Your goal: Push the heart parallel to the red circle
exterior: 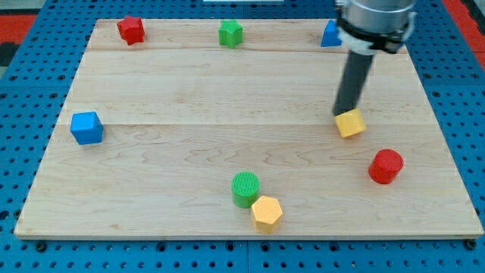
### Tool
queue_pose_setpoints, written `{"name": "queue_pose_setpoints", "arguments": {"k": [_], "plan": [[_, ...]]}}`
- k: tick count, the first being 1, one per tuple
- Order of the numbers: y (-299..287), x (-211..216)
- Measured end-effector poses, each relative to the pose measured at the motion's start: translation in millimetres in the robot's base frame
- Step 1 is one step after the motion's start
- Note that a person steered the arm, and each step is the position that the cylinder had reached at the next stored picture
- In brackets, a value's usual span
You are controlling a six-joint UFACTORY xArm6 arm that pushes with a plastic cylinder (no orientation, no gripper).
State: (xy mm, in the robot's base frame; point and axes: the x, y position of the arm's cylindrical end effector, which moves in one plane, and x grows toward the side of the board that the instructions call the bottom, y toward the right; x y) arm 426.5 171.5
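A yellow heart block (351,123) lies on the right part of the wooden board (189,98). My tip (344,114) touches the heart's upper left edge. A red circle block (386,166) lies below and to the right of the heart, a short gap away. The dark rod rises from the tip to the arm's body at the view's top right.
A red block (131,29) at the top left, a green star (231,33) at the top middle, a blue triangle (330,35) partly behind the arm. A blue cube (86,127) at the left edge. A green circle (245,189) touches a yellow hexagon (267,213) near the bottom.
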Motion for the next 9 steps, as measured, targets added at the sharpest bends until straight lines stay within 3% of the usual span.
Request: {"name": "queue_pose_setpoints", "arguments": {"k": [1,3,9], "plan": [[53,-14],[81,-33],[98,-26]]}}
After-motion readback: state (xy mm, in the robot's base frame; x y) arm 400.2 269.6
